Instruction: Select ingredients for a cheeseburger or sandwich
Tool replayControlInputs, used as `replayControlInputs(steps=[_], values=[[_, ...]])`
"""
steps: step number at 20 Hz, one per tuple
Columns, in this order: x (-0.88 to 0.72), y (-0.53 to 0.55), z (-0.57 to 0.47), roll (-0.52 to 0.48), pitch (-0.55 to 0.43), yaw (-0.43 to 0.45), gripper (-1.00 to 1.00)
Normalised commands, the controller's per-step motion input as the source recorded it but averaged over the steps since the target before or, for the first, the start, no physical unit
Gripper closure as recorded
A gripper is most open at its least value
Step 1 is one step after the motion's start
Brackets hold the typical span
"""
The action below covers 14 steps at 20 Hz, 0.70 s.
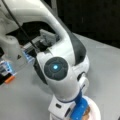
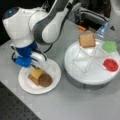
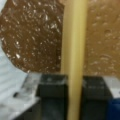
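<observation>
- Cheese (image 3: 73,57), the yellow square, is seen edge-on in the wrist view as an upright pale band running from 12 o'clock to 6 o'clock, clamped between the two dark pads (image 3: 51,87) of the gripper (image 3: 73,86); the jaws are drawn narrow on it.
- Its long axis is judged to stand close to vertical, faces turned sideways, so the piece hangs on edge over the stack rather than flat.
- In a front view the cheese (image 2: 37,72) is held just above the toast square (image 2: 32,79) and the dark round patty (image 2: 45,80), which lie touching one another on the white paper plate (image 2: 53,67); the patty sits at about 4 o'clock from the cheese.
- Whether the lower edge already touches the toast cannot be told.
- The step in hand is judged to be the placing of the cheese; it is done well if the square is kept over the patty and toast, not the bare plate, and the grip held firm until the edge is borne, since a piece on edge is likely to topple either way.
- At 3 o'clock of the plate, well apart, the round white tray (image 2: 82,77) holds a second toast square (image 2: 86,40) propped on a wire stand, a green leaf piece (image 2: 109,46) and a red disc (image 2: 110,64).
</observation>
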Motion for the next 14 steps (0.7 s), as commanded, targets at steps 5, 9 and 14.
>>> replayControlInputs(steps=[5, 9, 14], values=[[-0.08, -0.01, -0.02, -0.045, -0.009, 0.129, 1.0], [-0.09, -0.01, -0.01, -0.008, -0.016, 0.118, 1.0], [-0.08, 0.02, -0.04, 0.028, -0.033, 0.113, 1.0]])
